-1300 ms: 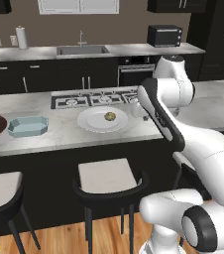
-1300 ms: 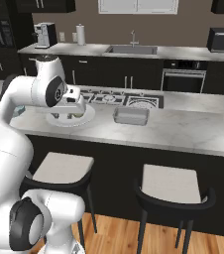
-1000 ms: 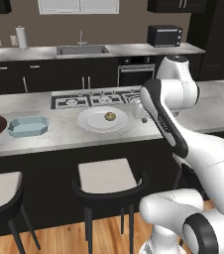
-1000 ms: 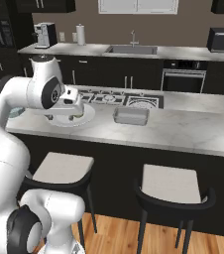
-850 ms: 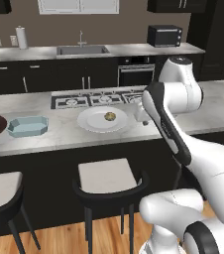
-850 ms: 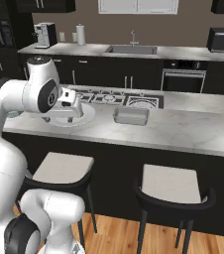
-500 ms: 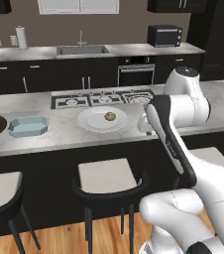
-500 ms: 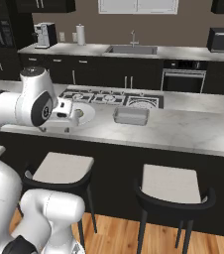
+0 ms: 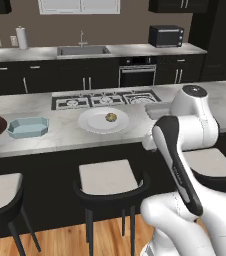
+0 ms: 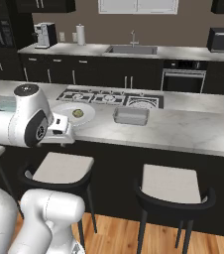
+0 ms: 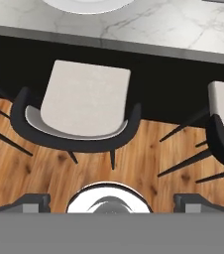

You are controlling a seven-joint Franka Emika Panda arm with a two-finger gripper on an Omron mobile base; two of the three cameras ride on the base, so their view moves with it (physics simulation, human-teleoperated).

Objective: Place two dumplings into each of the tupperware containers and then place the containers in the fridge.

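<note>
On the counter (image 9: 60, 137) sit 2 tupperware containers: 1 light blue (image 9: 28, 127), left of the white plate (image 9: 103, 120), and 1 clear greyish (image 10: 131, 115), right of it. 1 dumpling (image 9: 110, 117) lies on that plate. The tool (image 11: 110, 201) hangs over the wood floor (image 11: 143, 163) before 2 stools (image 11: 82, 105), its tips spread wide, holding and touching nothing.

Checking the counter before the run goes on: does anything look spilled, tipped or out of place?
Nothing stands out. One dumpling sits on the white plate, and the blue container and clear container stand upright on the counter, nothing spilled.
</note>
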